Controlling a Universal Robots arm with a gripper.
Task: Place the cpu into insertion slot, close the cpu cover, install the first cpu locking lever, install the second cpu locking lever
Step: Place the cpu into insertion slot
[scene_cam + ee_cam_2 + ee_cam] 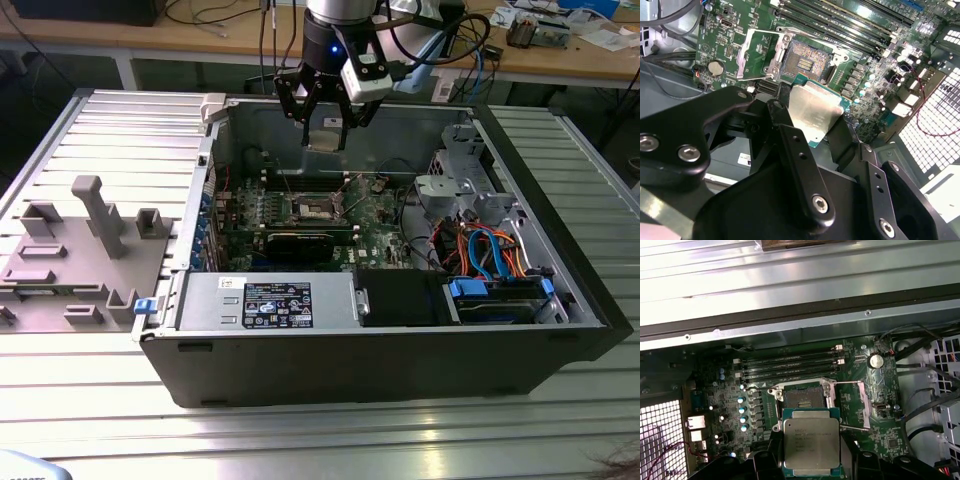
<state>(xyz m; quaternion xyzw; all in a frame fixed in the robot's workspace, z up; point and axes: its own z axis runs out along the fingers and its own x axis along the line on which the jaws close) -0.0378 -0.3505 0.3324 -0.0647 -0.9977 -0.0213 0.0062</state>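
My gripper (325,122) hangs above the open computer case, shut on the cpu (325,136), a flat square chip with a silver-grey top. Both wrist views show the cpu (815,112) (811,442) clamped by its edges between the black fingers (790,137), level and well above the board. The insertion slot (312,207) (805,61) (802,401) lies bare on the green board below, its dark contact field showing. The cpu cover (742,59) (864,402) is swung open beside the slot, with the board showing through its cut-out centre.
Long memory slots (790,362) run beside the socket. A power supply (265,300) fills the case's front and a drive cage with orange and blue cables (490,250) stands at the exterior view's right. A grey fixture block (90,240) sits on the ribbed table at the left.
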